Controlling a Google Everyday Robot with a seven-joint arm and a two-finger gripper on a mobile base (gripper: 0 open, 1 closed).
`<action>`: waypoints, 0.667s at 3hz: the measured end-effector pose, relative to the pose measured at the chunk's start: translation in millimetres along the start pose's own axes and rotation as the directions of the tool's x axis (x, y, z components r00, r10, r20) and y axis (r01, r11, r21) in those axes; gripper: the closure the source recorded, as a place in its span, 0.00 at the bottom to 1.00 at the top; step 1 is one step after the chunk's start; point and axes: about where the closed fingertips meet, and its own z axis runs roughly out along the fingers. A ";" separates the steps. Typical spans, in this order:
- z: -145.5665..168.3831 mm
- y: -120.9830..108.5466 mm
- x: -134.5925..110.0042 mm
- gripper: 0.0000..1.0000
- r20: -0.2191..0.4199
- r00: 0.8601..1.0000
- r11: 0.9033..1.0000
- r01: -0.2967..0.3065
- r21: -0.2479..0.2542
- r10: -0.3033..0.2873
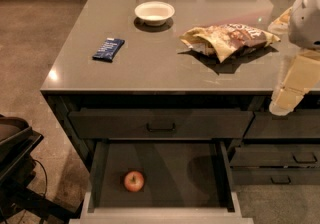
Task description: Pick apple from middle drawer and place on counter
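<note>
Gripper (289, 93) hangs at the table's (150, 63) right edge; it is open. Apple (134, 181) lies well below and left of it, in the open middle drawer (165, 168). Judged firm, light, smooth-skinned: take hold across its widest part.
</note>
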 end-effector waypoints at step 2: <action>9.5 5.3 -0.2 0.00 0.037 0.999 1.000 -0.030 -0.007 0.030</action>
